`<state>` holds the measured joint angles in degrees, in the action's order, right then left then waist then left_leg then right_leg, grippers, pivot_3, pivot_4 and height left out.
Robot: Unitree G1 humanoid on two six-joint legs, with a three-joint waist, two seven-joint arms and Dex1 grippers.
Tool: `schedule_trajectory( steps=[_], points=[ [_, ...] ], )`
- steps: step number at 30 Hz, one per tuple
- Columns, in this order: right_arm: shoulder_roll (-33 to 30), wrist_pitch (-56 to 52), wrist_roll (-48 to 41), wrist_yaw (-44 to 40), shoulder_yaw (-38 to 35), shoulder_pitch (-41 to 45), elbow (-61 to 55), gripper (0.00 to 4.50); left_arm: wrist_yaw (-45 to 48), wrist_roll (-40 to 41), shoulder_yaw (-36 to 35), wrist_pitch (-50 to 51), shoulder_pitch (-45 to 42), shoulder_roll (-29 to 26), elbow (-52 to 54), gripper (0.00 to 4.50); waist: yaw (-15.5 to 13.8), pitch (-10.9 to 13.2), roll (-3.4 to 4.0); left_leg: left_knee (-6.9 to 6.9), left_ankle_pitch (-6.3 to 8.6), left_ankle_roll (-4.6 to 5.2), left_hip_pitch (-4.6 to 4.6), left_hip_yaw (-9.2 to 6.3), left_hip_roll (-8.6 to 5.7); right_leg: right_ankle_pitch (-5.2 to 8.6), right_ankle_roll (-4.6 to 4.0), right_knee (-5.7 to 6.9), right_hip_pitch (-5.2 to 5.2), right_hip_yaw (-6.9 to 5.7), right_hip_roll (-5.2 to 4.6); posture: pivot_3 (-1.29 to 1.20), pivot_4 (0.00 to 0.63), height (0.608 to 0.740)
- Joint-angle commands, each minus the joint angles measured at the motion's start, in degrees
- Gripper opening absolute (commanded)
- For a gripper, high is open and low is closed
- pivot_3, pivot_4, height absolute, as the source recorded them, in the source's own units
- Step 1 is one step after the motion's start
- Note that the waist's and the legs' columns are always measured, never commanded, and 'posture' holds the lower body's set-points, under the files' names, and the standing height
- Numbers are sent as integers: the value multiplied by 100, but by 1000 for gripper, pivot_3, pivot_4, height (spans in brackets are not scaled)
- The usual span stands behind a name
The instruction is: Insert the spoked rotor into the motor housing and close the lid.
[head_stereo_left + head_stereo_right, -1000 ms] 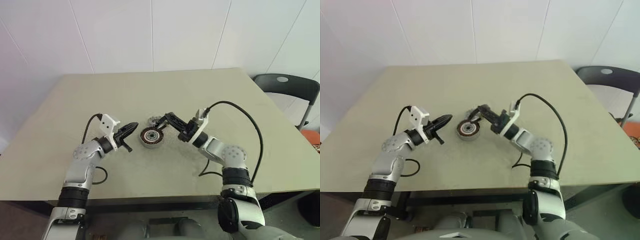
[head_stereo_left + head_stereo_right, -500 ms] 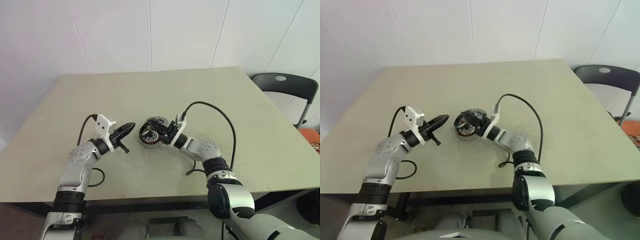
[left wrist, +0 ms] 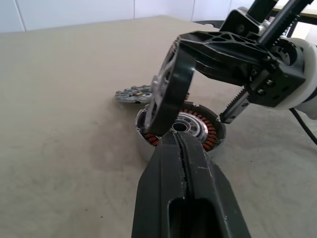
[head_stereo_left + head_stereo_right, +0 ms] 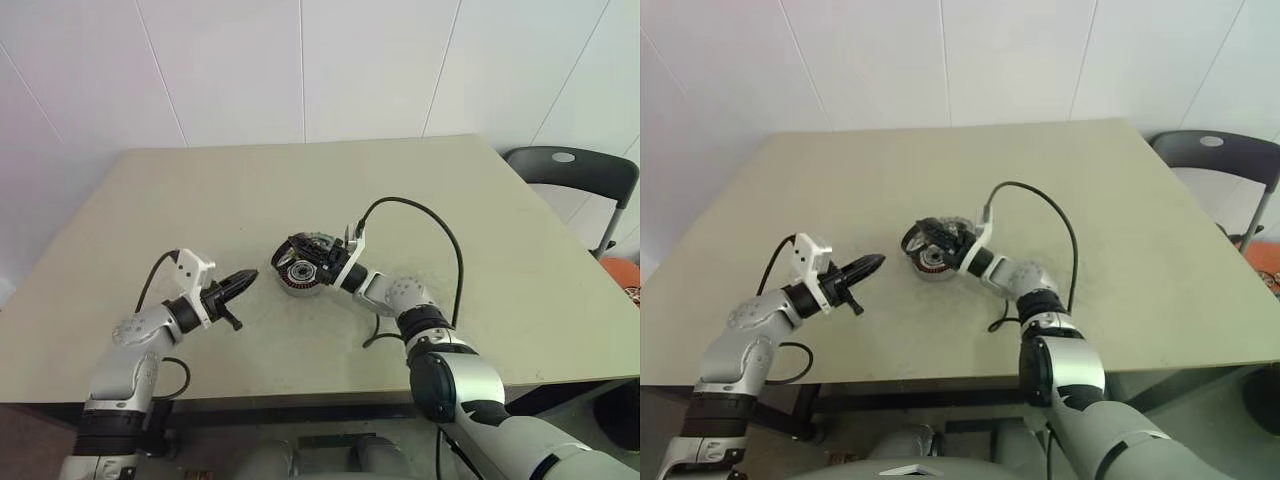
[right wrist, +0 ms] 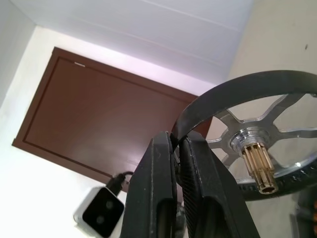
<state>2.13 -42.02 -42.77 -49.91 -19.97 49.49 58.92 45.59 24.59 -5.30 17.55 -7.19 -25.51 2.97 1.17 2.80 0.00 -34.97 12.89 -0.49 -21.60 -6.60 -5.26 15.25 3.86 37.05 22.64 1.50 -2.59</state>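
The motor housing [image 4: 303,284], silver-rimmed with copper windings, sits at the middle of the table. My right gripper [image 3: 182,43] is shut on the dark rim of the spoked rotor [image 3: 166,89]. It holds the rotor on edge, tilted, just above the housing's far rim. In the right wrist view the rotor [image 5: 250,144] shows its grey spokes and a brass toothed hub. A flat round silver lid [image 3: 131,94] lies on the table just behind the housing. My left gripper [image 4: 248,276] is shut and empty, a short way left of the housing and pointing at it.
The beige table [image 4: 450,180] is bare around the parts. A black cable [image 4: 440,225] loops from my right wrist over the tabletop. A dark chair [image 4: 575,170] stands past the table's right edge.
My right gripper has carried the rotor leftward and down, from beside the housing to above it. My left gripper has drawn back, away from the housing and lower.
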Motion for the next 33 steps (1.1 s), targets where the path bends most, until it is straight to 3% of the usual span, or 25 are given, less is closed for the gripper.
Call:
schedule_trajectory(
  steps=[1,11,33],
  points=[
    [65,180,-4,-87,-177,258,73,299,11,118,1,36,-61,14,274,0,0,0,0,0,0,0,0,0,0,0,0,0,0,0,0,0,0,740],
    [100,530,208,199,-405,351,502,299,-39,109,92,161,-88,52,456,0,10,1,2,1,1,-3,5,0,0,2,-4,1,-5,1,0,0,0,740],
    [153,400,757,-75,-122,240,519,299,-125,115,229,296,-114,64,623,0,35,0,2,-2,2,-3,12,0,1,7,-11,2,-10,1,1,0,0,740]
  ],
)
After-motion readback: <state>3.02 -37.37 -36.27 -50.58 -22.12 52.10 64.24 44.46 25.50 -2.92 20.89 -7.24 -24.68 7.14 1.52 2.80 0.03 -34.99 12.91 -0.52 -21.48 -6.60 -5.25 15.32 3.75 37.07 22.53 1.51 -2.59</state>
